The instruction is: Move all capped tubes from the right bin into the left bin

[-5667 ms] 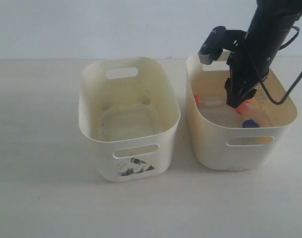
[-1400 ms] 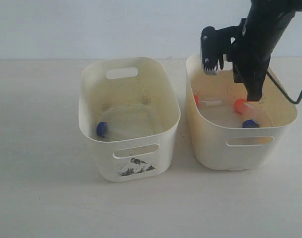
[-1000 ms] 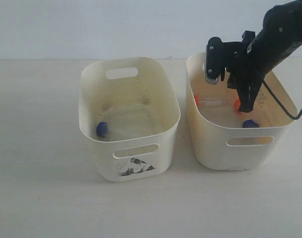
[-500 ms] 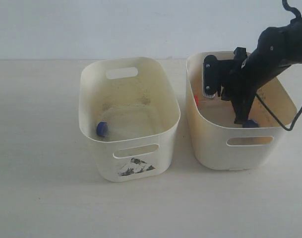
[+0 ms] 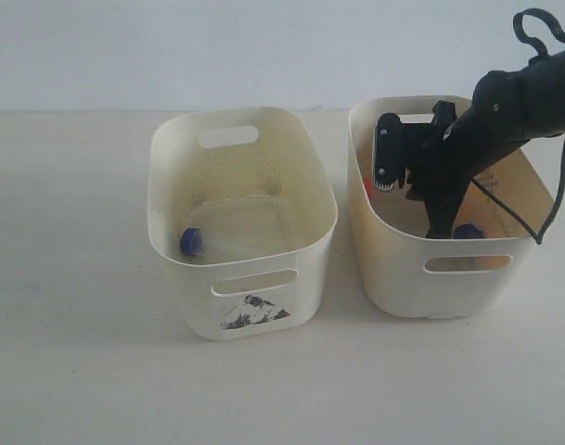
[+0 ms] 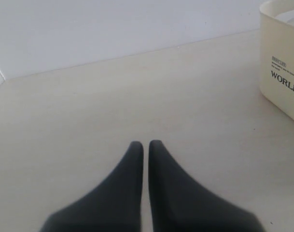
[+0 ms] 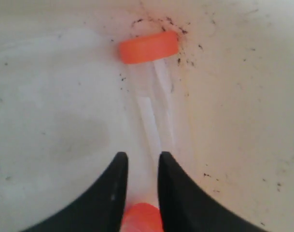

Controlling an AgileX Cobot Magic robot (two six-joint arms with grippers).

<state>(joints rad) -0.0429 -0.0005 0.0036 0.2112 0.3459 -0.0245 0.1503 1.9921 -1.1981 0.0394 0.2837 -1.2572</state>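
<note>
Orange-capped tube (image 7: 149, 72) lies on the right bin's (image 5: 403, 269) floor beside a wall. The right gripper (image 7: 142, 157) straddles it, jaws slightly apart. Pickup step, I'd say; next, close squarely and carry it to the left bin (image 5: 180, 269).

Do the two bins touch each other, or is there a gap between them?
Apart. The exterior view shows a strip of table between the left bin and the right bin.

On my remote feed: the left bin (image 5: 191, 295) and right bin (image 5: 403, 278), smooth cream plastic, the right one's inside speckled; a capped tube (image 7: 156, 92), clear glossy plastic; the matt black right claw (image 7: 139, 157); a pale, matt tabletop (image 5: 78, 362).
</note>
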